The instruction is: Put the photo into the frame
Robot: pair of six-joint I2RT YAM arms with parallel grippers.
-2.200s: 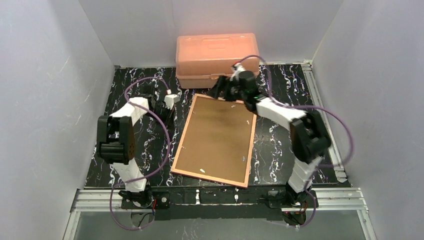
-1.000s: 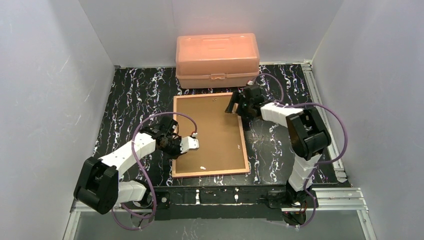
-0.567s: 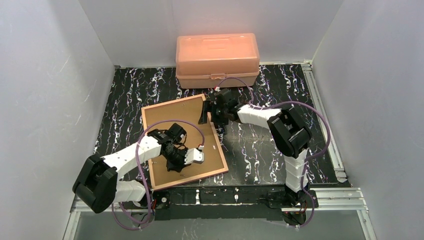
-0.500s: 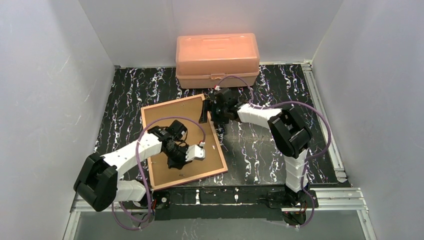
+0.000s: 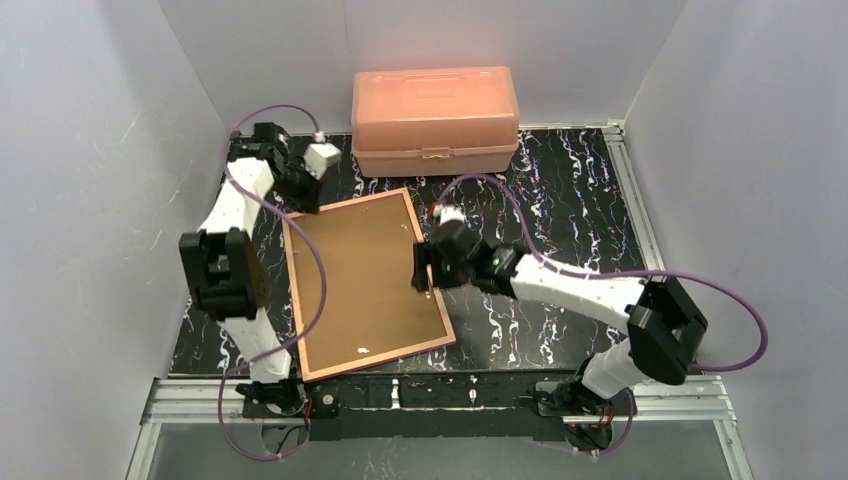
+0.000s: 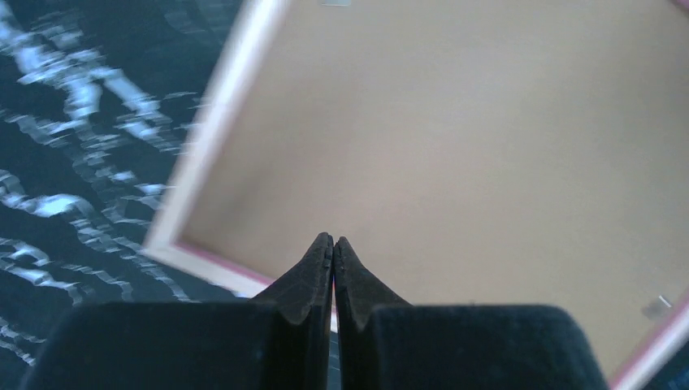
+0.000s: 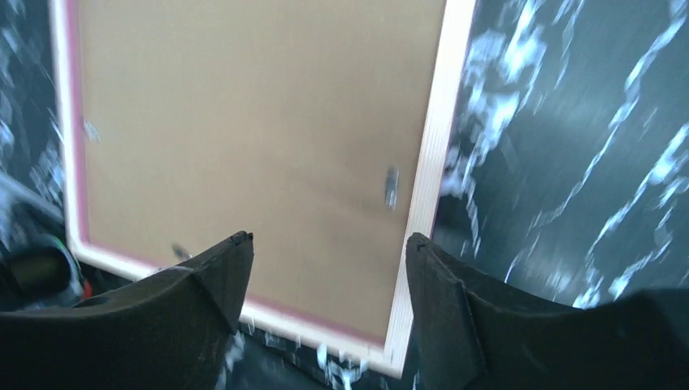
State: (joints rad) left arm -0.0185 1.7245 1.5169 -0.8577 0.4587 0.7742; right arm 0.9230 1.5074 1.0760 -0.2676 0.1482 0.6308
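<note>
You are looking at a salmon-pink rectangular plastic box (image 5: 434, 105) with a closed lid, sitting at the far edge of the black, white-veined tabletop (image 5: 570, 185), against the plain white back wall (image 5: 420, 30). A flat brown rectangular backing board (image 5: 360, 280) is lying askew, left of centre. A silver metal rail (image 5: 680, 395) is running along the near edge.

Your worktop (image 5: 560, 180) was black with white marbled veins, and two things lay on it. The frame (image 5: 294, 300) lay flat and face down, left of centre and turned slightly askew, with its brown backing board (image 5: 360, 285) facing up inside the pale border. A salmon-pink lidded box (image 5: 434, 105) sat at the far edge, near the frame's far side but not touching it.
</note>
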